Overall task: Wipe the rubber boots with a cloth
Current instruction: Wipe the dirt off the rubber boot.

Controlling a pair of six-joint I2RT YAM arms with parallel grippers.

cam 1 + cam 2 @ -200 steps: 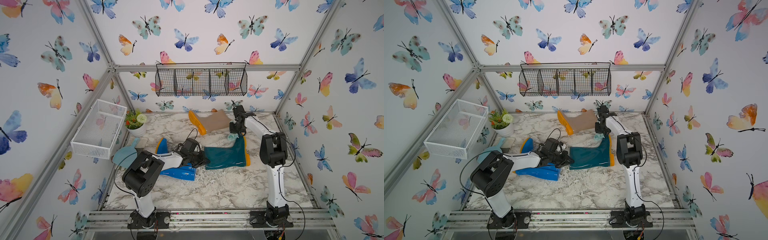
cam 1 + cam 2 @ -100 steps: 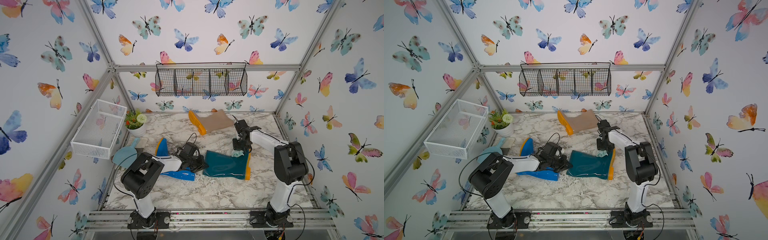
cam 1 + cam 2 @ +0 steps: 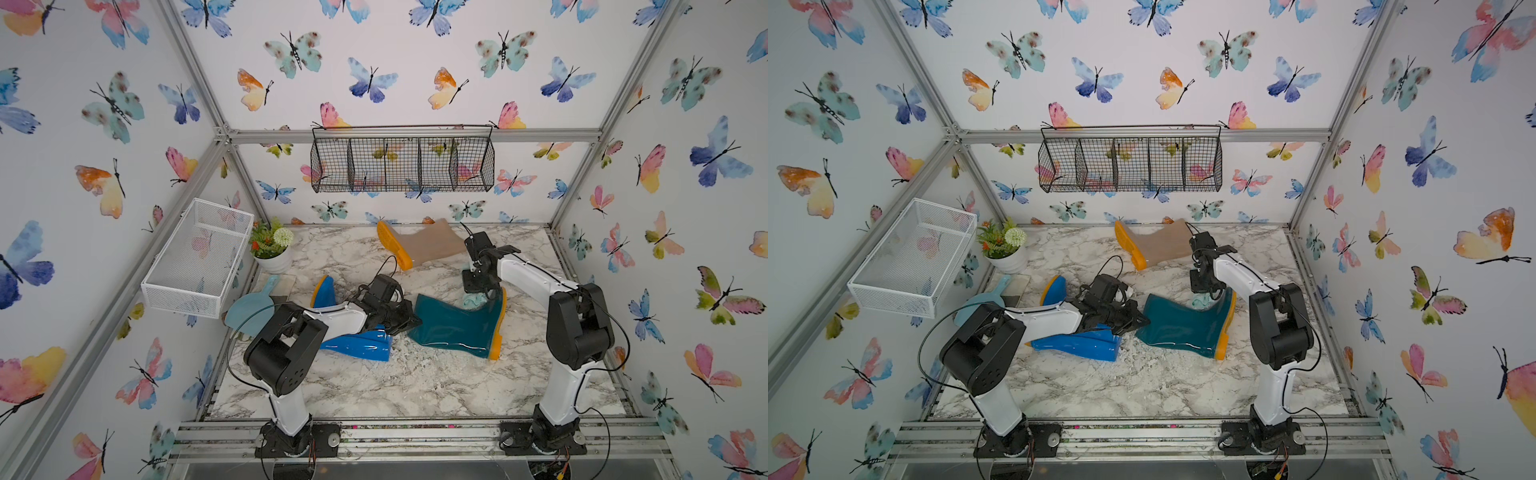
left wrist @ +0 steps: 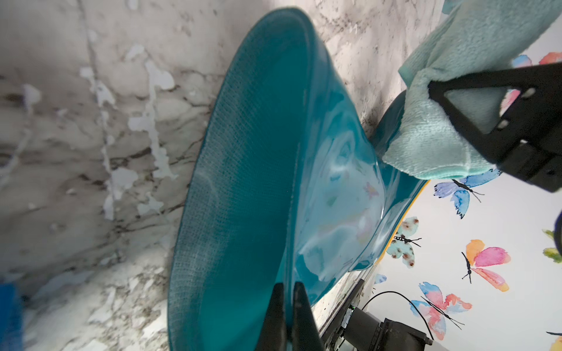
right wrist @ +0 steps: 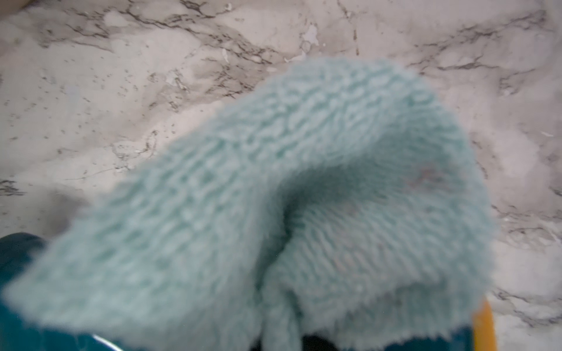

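The dark teal boot (image 3: 453, 326) (image 3: 1183, 328) lies on its side mid-table, orange sole to the right. My left gripper (image 3: 409, 322) (image 3: 1140, 322) (image 4: 289, 291) is shut on the rim of its shaft opening. At the boot's foot my right gripper (image 3: 478, 291) (image 3: 1204, 291) is shut on the pale aqua cloth (image 3: 473, 300) (image 3: 1202, 301) (image 4: 441, 100), which rests against the foot. The cloth (image 5: 273, 197) fills the right wrist view and hides the fingers. A bright blue boot (image 3: 361, 343) (image 3: 1084, 345) lies under my left arm. The beige boot (image 3: 424, 245) (image 3: 1160, 245) lies at the back.
A white mesh basket (image 3: 195, 257) hangs on the left wall and a black wire basket (image 3: 403, 160) on the back wall. A potted plant (image 3: 272, 249) and a light blue scoop (image 3: 249, 307) sit at the left. White flecks are scattered on the marble table (image 3: 415, 386).
My right gripper carried the cloth from near the beige boot forward and down to the teal boot's foot. The teal boot swung and settled flatter. The left gripper kept its hold.
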